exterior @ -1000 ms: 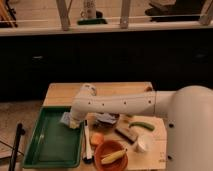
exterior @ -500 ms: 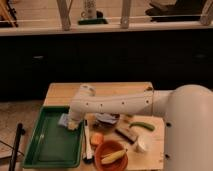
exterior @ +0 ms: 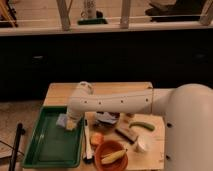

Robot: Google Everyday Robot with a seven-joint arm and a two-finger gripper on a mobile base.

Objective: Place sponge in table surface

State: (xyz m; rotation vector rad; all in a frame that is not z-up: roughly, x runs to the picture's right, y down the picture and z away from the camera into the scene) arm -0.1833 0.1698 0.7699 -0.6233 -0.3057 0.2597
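- Camera view: looking down over the white arm (exterior: 117,102) onto the tan wooden table (exterior: 60,92).
- Hand (exterior: 71,122) low at the tray's far right corner, near the table's left edge; clenched.
- Sponge (exterior: 62,120) pale blue-grey, right at the hand, inside or just above the green tray (exterior: 47,145); contact with the tray floor unclear.
- Progress, judged: early. Sponge not on the table yet; left to do: carry it out past the tray rim, set it on bare wood, let go.
- Free wood along the far edge; near right corner crowded: orange bowl (exterior: 111,155) with a banana, dark block (exterior: 126,133), green vegetable (exterior: 142,125), white cup (exterior: 142,145).
- Room: dark cabinet front behind the table, pale floor and metal railing posts beyond.
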